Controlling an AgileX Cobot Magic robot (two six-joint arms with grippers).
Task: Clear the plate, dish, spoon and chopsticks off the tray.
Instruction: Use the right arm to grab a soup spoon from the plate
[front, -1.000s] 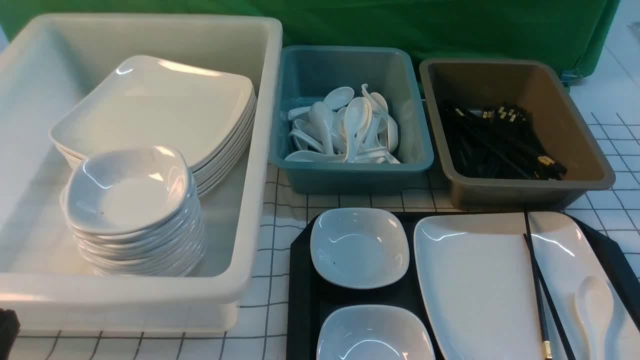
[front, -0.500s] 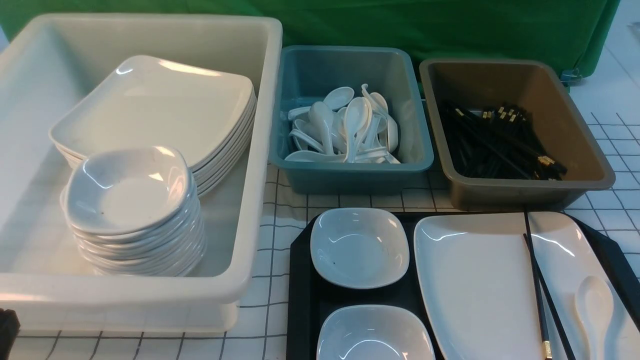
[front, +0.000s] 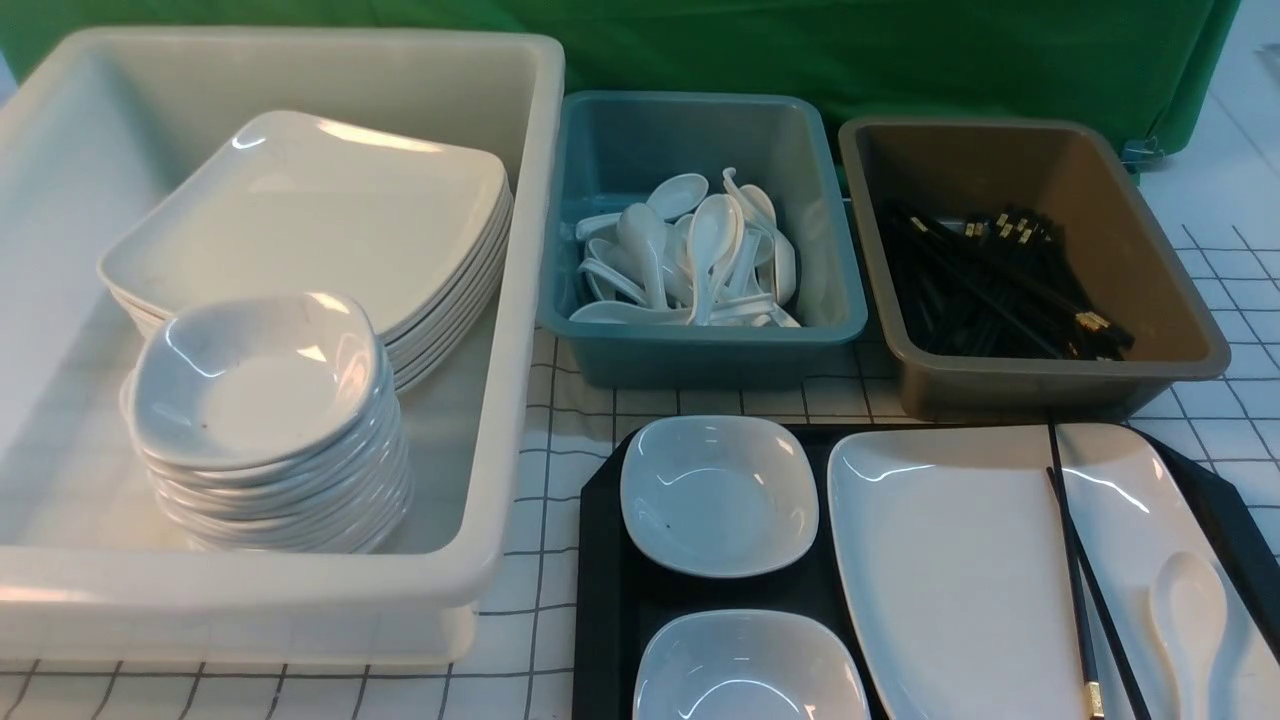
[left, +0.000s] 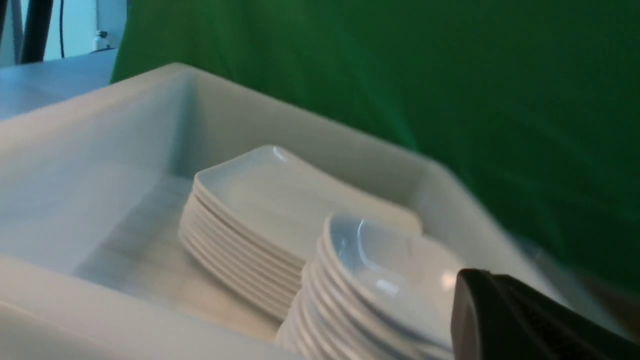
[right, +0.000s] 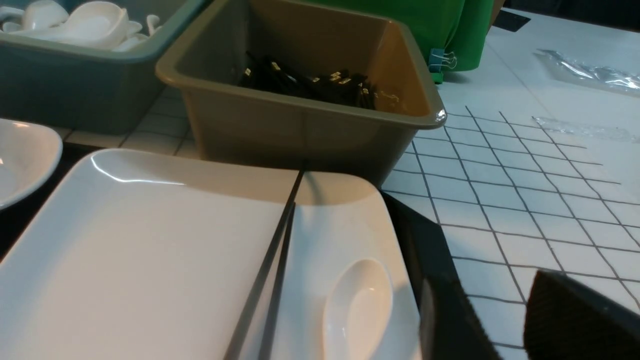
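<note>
Your right hand (right: 510, 305) has its fingers apart with nothing between them. Nearest it lies the white glossy soup spoon (right: 357, 300), then the thin black chopsticks (right: 279, 240). Both rest on the large white rounded-square plate (right: 150, 250), which sits in the black plastic tray (right: 420, 235). Your left hand (left: 485, 305) is closed together.

On the left, a large white tub (front: 300, 40), with a stack of big white plates (front: 310, 215) at its far side and a stack of small deep dishes (front: 255, 385) nearer. To its right, a teal tub (front: 700, 355) heaped with white spoons (front: 690, 255). Further right, a brown tub (front: 1050, 395) of black sticks (front: 1000, 285). Behind, green cloth (front: 850, 50); underneath, gridded white tablecloth (front: 545, 520).
</note>
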